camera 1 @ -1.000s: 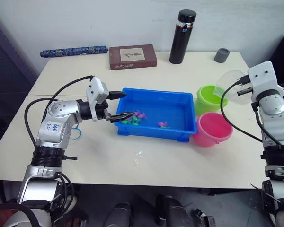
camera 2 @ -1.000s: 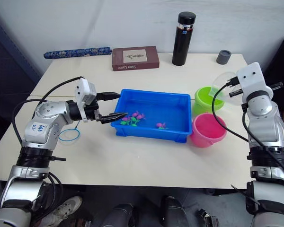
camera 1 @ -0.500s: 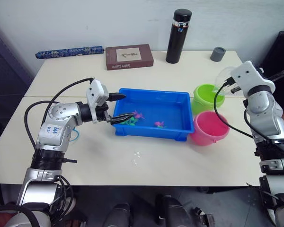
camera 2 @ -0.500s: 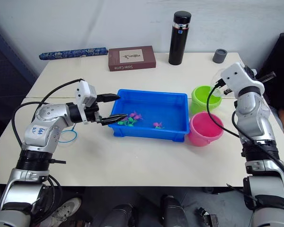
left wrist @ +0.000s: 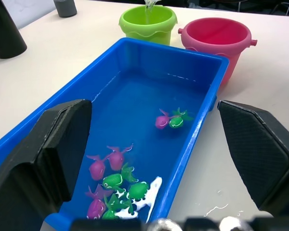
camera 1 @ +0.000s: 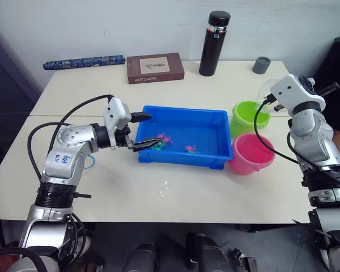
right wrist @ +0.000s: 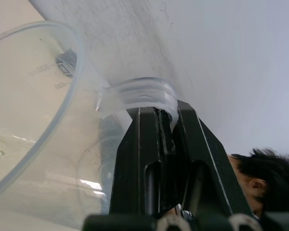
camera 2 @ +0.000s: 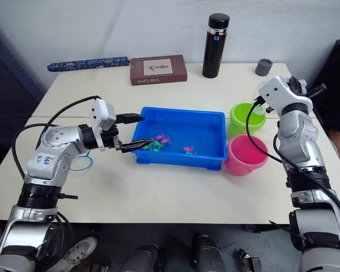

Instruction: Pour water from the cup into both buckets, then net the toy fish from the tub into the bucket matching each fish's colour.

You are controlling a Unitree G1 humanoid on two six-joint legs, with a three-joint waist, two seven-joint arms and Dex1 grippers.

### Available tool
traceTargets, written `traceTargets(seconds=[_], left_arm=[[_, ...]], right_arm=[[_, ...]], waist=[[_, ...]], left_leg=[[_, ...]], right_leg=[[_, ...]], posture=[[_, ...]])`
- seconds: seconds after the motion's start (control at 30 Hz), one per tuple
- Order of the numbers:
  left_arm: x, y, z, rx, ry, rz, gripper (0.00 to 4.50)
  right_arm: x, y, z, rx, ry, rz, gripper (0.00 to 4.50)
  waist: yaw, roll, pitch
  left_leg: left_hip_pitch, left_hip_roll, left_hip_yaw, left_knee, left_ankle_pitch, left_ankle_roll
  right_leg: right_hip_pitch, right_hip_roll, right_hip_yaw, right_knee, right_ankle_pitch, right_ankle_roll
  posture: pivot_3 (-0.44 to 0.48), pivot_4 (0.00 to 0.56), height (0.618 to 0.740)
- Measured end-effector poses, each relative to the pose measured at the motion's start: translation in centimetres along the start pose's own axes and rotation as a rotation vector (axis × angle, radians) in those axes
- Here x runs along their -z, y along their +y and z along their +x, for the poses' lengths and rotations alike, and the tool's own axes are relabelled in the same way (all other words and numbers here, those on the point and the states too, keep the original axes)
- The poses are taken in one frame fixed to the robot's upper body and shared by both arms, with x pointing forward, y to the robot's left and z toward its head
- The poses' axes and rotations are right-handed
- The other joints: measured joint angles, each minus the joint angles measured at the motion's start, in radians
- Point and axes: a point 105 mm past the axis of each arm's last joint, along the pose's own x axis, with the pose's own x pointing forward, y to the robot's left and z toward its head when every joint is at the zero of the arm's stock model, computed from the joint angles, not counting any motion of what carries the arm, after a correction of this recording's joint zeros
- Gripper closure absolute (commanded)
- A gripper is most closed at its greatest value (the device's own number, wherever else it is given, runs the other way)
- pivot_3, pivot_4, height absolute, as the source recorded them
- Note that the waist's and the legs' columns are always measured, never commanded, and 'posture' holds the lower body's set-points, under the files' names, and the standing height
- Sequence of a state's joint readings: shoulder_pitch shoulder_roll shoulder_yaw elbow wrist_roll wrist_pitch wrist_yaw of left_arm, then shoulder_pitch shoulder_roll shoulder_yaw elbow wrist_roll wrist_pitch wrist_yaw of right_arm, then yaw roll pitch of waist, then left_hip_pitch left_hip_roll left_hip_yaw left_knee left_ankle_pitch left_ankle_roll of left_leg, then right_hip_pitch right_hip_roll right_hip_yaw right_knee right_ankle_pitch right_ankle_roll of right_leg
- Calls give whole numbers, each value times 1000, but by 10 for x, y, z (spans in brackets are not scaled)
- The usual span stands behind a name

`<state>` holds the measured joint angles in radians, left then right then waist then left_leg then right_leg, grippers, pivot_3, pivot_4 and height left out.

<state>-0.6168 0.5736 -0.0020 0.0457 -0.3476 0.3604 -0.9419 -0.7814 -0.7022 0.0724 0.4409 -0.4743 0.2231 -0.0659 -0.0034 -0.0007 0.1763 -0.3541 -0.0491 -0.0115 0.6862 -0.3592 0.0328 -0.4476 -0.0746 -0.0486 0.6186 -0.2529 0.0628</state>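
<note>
My right gripper (right wrist: 156, 120) is clamped on the handle of the clear cup (camera 1: 269, 93), tipped with its mouth toward the green bucket (camera 1: 251, 117); faint printed measuring marks show on its wall, unreadable. My left gripper (camera 1: 143, 131) is spread wide at the blue tub's (camera 1: 211, 160) short end. The tub's long axis runs left to right, toy fish (left wrist: 116, 184) inside.
</note>
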Motion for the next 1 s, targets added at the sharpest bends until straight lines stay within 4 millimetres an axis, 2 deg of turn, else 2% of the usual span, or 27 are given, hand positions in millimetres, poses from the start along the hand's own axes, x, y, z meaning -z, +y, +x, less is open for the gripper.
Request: traceTargets(seconds=[0.5,0.8,1.0], left_arm=[[2,1,-4,-9,19,2,0],[2,-2,-5,-6,24,11,0],[5,-2,-7,-13,34,8,0]], right_arm=[[-19,11,-3,21,-112,-171,4462],[-26,2,-1,51,-162,-237,4462],[-31,6,-2,43,-189,-272,4462]], waist=[[-1,0,0],[-1,0,0],[-1,0,0]], left_leg=[[0,0,0,0,0,0],[0,0,0,0,0,0],[0,0,0,0,0,0]], right_leg=[[0,0,0,0,0,0],[0,0,0,0,0,0],[0,0,0,0,0,0]], posture=[[0,150,739],[0,150,739],[0,150,739]])
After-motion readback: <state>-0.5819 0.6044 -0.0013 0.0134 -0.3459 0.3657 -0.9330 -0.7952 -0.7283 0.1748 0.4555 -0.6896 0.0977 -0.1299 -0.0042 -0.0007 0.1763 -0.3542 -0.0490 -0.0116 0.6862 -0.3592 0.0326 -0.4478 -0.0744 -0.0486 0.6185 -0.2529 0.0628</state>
